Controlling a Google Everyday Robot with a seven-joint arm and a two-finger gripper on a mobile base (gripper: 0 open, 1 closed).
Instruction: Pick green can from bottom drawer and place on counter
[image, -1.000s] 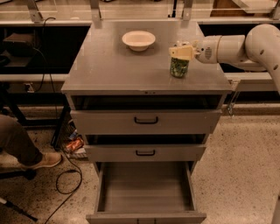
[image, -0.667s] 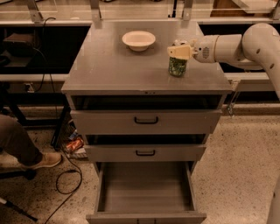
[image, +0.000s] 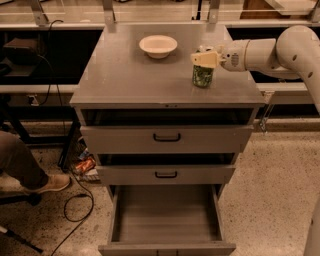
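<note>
The green can stands on the counter
Upper right: gripper fingers sit open around its top, body showing below them

No text, label, brand or number is legible. The small green patterned drink can shows only an unreadable pattern; the flat grey metal table beneath it bears no marking I can read. My pale hand sits at the can's top.
</note>
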